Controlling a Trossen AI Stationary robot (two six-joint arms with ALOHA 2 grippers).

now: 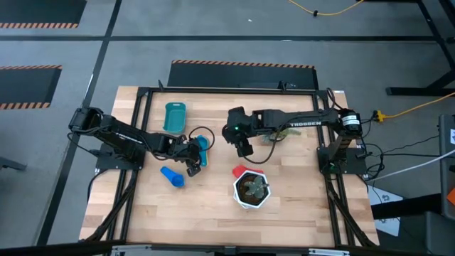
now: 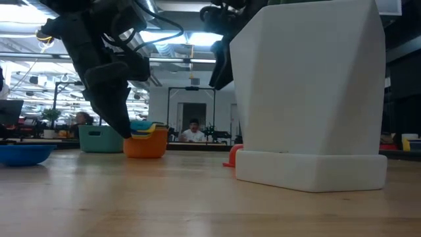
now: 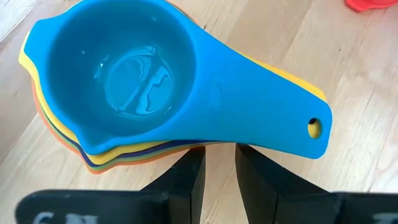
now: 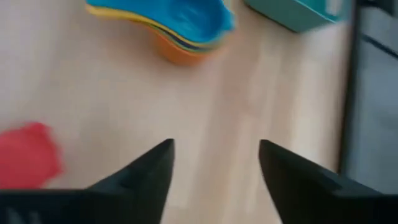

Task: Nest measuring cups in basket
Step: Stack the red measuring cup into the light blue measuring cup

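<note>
A nested stack of cups [image 1: 202, 148], light blue on top over yellow, green and orange, stands on the table at its middle; it also shows in the left wrist view [image 3: 124, 87] and in the low view [image 2: 145, 139]. My left gripper [image 1: 192, 162] is just on the stack's near-left side, its fingers a narrow gap apart [image 3: 219, 174]. A dark blue cup [image 1: 171, 176] lies alone on the table. A red cup [image 1: 239, 171] lies against the white pot. The teal basket [image 1: 174, 117] stands at the far left. My right gripper [image 1: 244, 147] hovers open and empty [image 4: 214, 155] to the right of the stack. My left gripper comes at the stack low and slanting, from its handle side. The light blue cup's handle [image 3: 249, 106] hides its fingertips [image 3: 193, 168]. I cannot tell whether they touch the stack. The stack stands on the table on the orange cup's base.
A white hexagonal plant pot [image 1: 251, 189] stands near the table's front, right of middle, large in the low view [image 2: 309, 92]. Bare wood lies near the front edge and at the right. A black frame runs around the table.
</note>
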